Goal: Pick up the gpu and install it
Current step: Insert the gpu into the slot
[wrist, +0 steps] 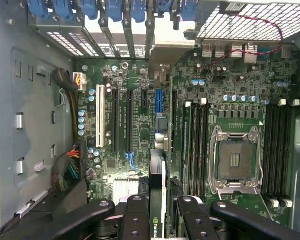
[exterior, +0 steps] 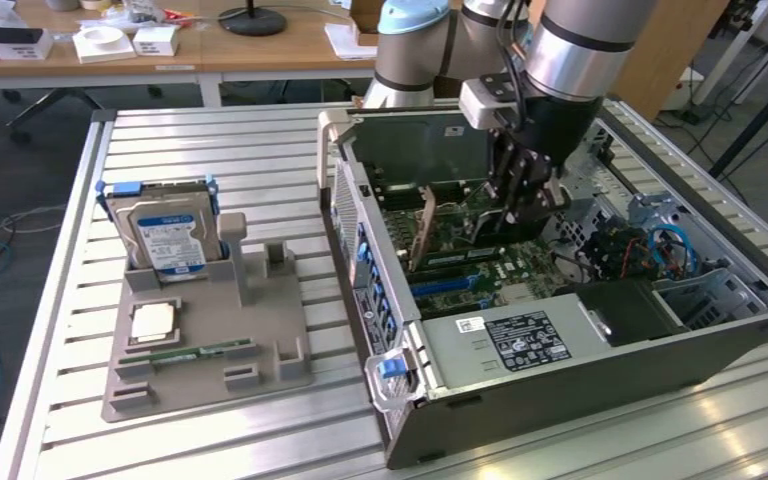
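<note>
Your gripper (exterior: 518, 205) was down inside the open computer case (exterior: 704, 340), its fingers (wrist: 138, 215) clamped on the gpu (wrist: 158, 195). The card was held edge-on over the motherboard (wrist: 140, 130), in line with the blue slot (wrist: 158, 102). That pose looked chosen so the card's connector edge could meet the slot squarely. The case lay on its side on a slatted metal table (exterior: 224, 150), which left the board facing up to you. Beside it stood a grey parts holder (exterior: 211, 370) with the hard drive (exterior: 164, 235), and a wooden desk (exterior: 291, 40) stood behind.
</note>
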Action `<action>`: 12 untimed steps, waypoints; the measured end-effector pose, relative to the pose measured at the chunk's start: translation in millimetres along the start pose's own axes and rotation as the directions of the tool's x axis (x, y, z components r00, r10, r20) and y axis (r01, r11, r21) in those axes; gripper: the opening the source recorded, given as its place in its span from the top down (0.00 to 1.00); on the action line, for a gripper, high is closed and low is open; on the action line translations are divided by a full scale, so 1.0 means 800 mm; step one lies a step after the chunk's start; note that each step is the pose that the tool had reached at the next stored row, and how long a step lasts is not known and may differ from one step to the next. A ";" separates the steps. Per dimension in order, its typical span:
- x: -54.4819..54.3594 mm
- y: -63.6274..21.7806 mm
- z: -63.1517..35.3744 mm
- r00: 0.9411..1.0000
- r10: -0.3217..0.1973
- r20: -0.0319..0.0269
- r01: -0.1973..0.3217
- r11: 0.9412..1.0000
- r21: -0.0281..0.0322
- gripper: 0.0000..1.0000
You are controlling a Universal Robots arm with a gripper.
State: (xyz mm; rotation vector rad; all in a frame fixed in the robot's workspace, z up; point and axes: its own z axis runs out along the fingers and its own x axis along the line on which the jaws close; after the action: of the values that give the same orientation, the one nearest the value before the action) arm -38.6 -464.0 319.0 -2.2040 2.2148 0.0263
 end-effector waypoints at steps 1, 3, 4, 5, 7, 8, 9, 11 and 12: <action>0.000 0.000 0.002 1.000 0.000 0.000 0.000 1.000 0.000 0.74; 0.000 0.000 0.007 1.000 0.000 0.000 0.000 1.000 0.000 0.74; 0.000 0.000 0.009 1.000 0.000 0.000 0.000 1.000 0.000 0.74; 0.000 0.000 0.011 1.000 0.000 0.000 0.000 1.000 0.000 0.74; 0.000 0.000 0.016 1.000 0.000 0.000 0.000 1.000 0.000 0.74; 0.000 0.000 0.018 1.000 0.000 0.000 0.000 1.000 0.000 0.74; 0.001 0.000 0.020 1.000 0.000 0.000 0.000 1.000 0.000 0.74; 0.001 0.000 0.024 1.000 0.000 0.000 0.000 1.000 0.000 0.74; 0.001 0.000 0.024 1.000 0.000 0.000 0.000 1.000 0.000 0.74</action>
State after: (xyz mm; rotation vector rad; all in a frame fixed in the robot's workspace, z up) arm -38.6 -464.0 299.7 -2.2040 2.2150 0.0262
